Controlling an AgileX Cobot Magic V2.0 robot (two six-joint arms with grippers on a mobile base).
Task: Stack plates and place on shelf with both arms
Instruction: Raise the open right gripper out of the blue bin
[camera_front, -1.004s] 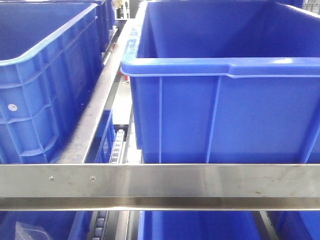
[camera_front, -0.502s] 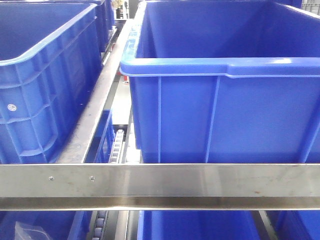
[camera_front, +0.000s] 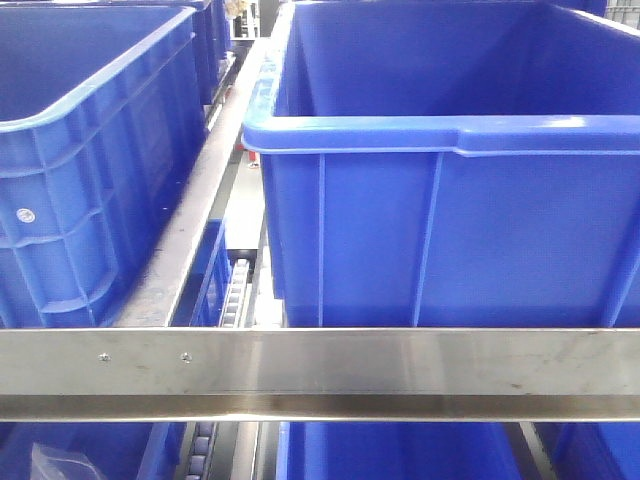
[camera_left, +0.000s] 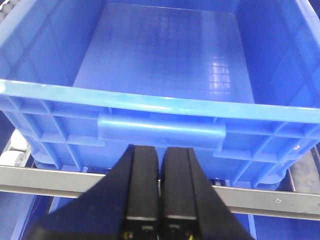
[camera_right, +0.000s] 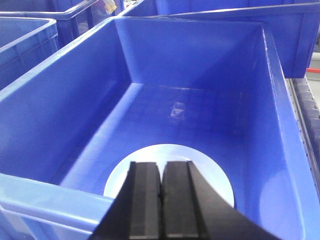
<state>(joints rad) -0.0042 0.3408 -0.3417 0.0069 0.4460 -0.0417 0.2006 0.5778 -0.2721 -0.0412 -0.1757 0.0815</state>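
In the right wrist view a pale blue-white plate (camera_right: 210, 170) lies flat on the floor of a deep blue crate (camera_right: 75, 100), near its front wall. My right gripper (camera_right: 161, 167) is shut and empty, hovering above the crate's front rim and partly hiding the plate. In the left wrist view my left gripper (camera_left: 159, 150) is shut and empty. It sits in front of the handle of another blue crate (camera_left: 160, 60), whose floor is bare. Whether a second plate lies under the first I cannot tell. Neither arm shows in the front view.
The front view shows a large blue crate (camera_front: 450, 200) at centre right and another (camera_front: 80, 170) at left, behind a steel shelf rail (camera_front: 320, 372). A roller track (camera_front: 235, 290) runs between them. More blue crates sit on the level below.
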